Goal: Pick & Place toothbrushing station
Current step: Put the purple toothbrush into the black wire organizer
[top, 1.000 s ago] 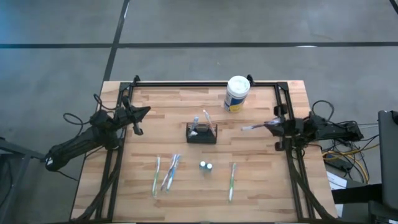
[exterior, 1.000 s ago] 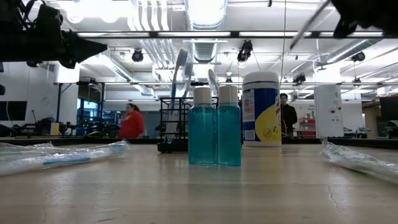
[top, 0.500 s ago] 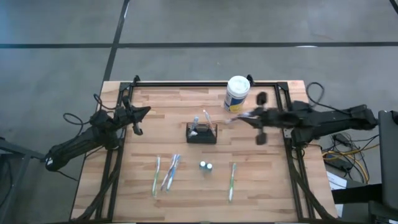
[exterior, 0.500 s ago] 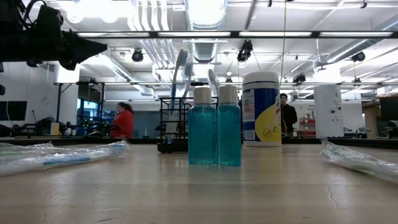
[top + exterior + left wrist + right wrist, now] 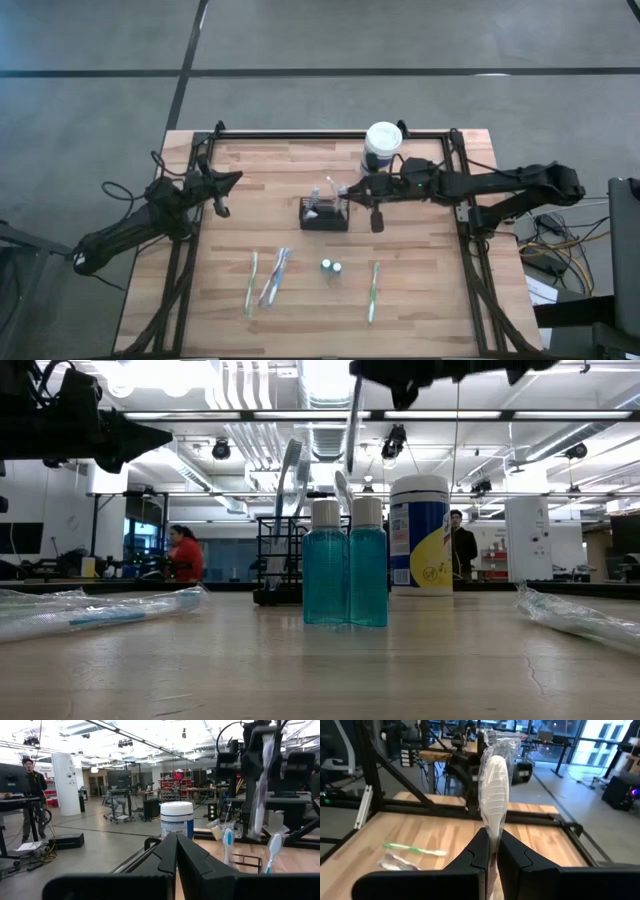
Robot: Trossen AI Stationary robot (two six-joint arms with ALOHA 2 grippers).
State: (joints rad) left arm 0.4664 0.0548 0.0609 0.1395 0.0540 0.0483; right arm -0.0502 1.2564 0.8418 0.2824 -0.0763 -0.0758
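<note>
From above, my right end effector point(image 5: 352, 192) is too small to show where the wrapped toothbrush point(image 5: 492, 770) it pinches ends against the black mesh caddy point(image 5: 324, 214). In the low view the two blue bottles point(image 5: 347, 563) cover most of that caddy, my right arm is cut off by the upper edge, and the people far behind are only blurs. My left wrist view cuts the caddy's lower part behind my own fingers point(image 5: 167, 857).
</note>
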